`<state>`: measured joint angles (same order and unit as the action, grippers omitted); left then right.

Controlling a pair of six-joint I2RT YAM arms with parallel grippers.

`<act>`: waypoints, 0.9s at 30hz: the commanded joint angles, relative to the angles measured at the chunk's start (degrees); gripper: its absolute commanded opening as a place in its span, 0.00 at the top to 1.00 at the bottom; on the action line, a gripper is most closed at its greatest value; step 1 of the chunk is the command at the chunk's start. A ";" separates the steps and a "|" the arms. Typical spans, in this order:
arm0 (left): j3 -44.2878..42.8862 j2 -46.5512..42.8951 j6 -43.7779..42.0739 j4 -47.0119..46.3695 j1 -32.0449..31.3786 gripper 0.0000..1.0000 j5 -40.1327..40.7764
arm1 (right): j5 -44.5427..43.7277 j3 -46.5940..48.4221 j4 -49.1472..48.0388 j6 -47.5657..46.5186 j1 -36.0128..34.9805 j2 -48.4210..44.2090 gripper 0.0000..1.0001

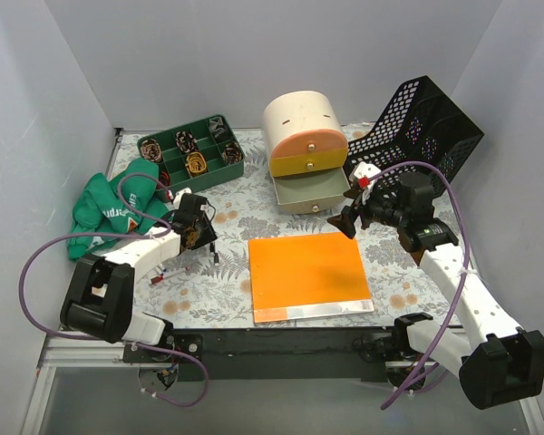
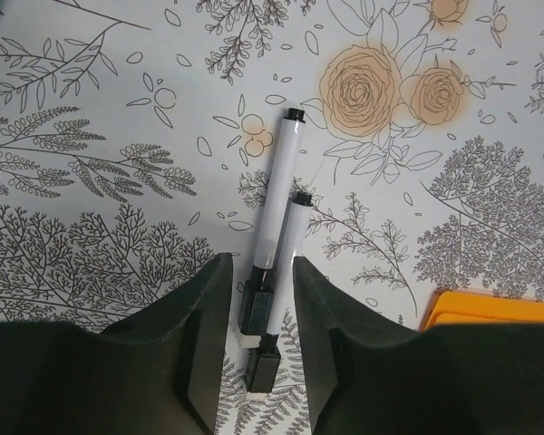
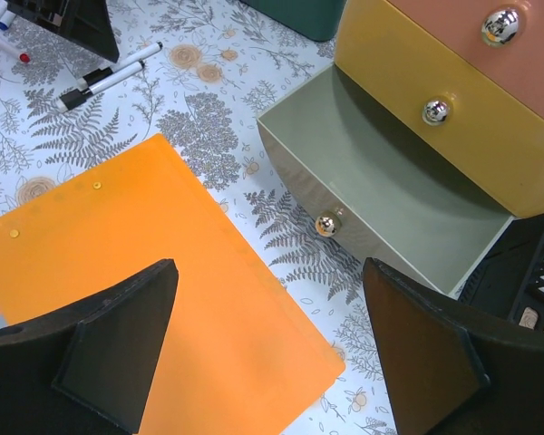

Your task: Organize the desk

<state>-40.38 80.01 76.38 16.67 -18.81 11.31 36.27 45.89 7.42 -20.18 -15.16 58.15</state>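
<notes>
The desk (image 1: 231, 213) has a pale fern-and-flower print. Two white markers with black caps (image 2: 276, 199) lie side by side on it. My left gripper (image 2: 261, 290) is open and low over the desk, with its jaws on either side of the markers' capped ends, not closed on them. In the top view it sits left of centre (image 1: 202, 237). My right gripper (image 3: 267, 308) is open and empty. It hovers over the far right corner of the orange folder (image 1: 308, 272), just in front of the open grey-green bottom drawer (image 3: 390, 181).
A cream drawer unit (image 1: 301, 136) stands at the back, with a tilted black mesh basket (image 1: 426, 127) to its right. A green divided tray (image 1: 192, 154) with rolled items is at the back left. Green cloth (image 1: 104, 213) lies at the left. Red- and blue-capped pens (image 1: 159, 276) lie near the left arm.
</notes>
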 commanded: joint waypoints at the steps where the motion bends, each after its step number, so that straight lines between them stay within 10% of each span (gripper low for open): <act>1: -2.07 1.81 -1.41 0.21 0.26 0.68 -0.24 | 1.78 0.25 0.14 -0.65 0.22 -1.64 0.09; 27: -9.89 12.81 -10.28 11.02 -0.70 0.83 2.40 | 3.45 0.52 0.93 -1.00 0.30 -1.64 0.08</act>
<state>-49.60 91.59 68.58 21.58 -19.22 10.66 38.35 45.89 8.12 -20.75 -15.07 57.54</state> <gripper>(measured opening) 0.221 0.916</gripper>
